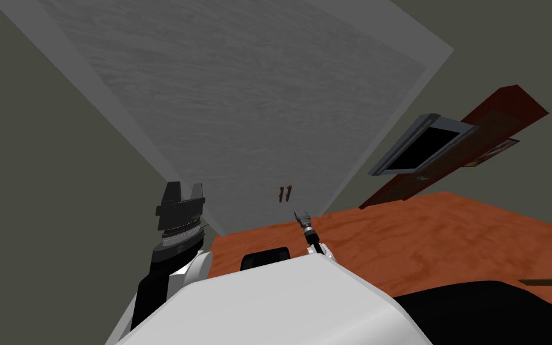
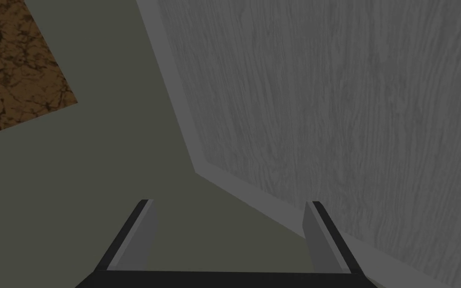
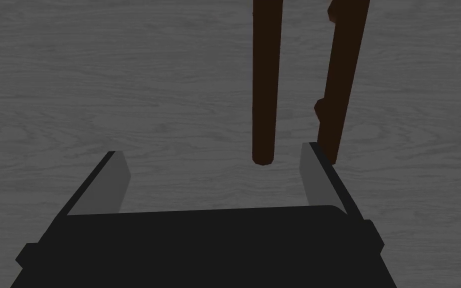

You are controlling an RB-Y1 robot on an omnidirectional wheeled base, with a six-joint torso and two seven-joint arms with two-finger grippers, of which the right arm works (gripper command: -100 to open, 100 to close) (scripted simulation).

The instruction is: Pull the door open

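The grey wood-grain door (image 1: 239,102) stands in a light grey frame (image 1: 128,126) right in front of me. Its dark brown handle (image 1: 285,193) sits low on the door, near the middle of its width. My right gripper (image 1: 302,215) is just short of it. In the right wrist view the gripper (image 3: 214,162) is open, and the end of the handle's bar (image 3: 265,85) lies between its fingers, nearer one finger (image 3: 314,172). A second brown piece (image 3: 342,75) runs beside the bar. My left gripper (image 1: 182,191) is raised by the door frame and stands open (image 2: 229,217) with nothing in it.
An orange-brown floor (image 1: 448,233) stretches to the right. A dark red door and a grey-framed black screen (image 1: 421,144) stand against the olive wall right of the grey door. A black area (image 1: 496,311) lies at the lower right.
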